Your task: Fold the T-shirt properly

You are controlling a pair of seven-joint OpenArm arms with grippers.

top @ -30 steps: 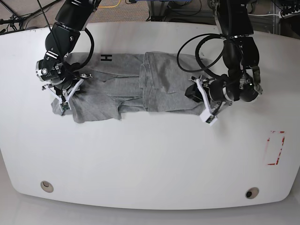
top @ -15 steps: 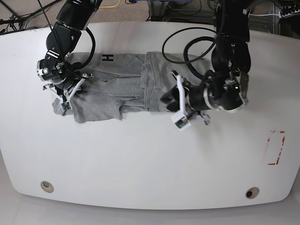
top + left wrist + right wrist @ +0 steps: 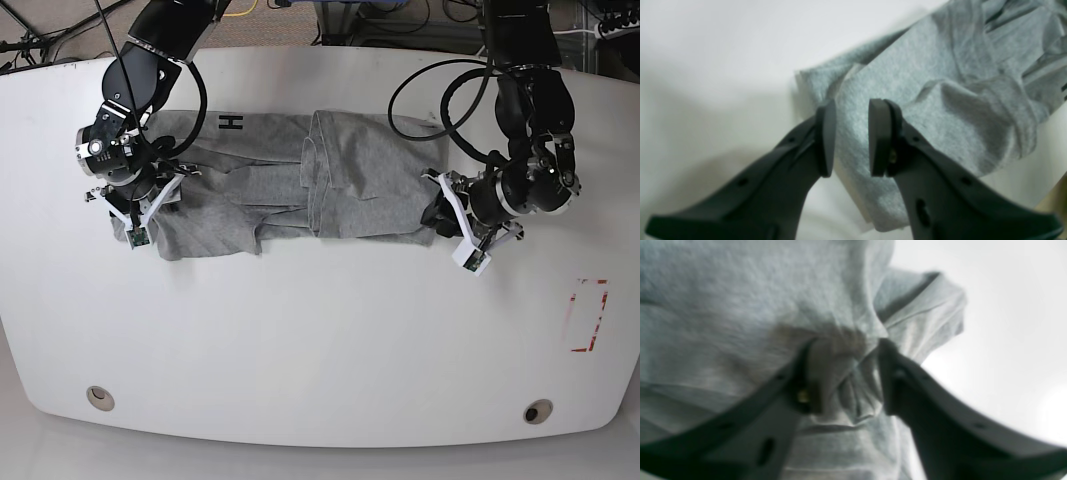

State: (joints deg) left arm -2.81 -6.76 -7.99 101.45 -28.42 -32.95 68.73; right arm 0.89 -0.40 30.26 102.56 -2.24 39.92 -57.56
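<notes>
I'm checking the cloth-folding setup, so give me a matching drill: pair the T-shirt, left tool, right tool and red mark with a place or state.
Things:
1. T-shirt
2. left tool
3. right tool
4. red mark

Places or states:
A. bunched cloth between its jaws
B. on the bare table, apart from the cloth
C. grey, partly folded, lying rumpled
D. jaws apart over a flat corner of the cloth

Pairs: 1-C, 2-D, 3-A, 4-B

White table (image 3: 320, 340) — crumpled grey T-shirt (image 3: 340, 190), red-outlined rectangle (image 3: 588, 316)
</notes>
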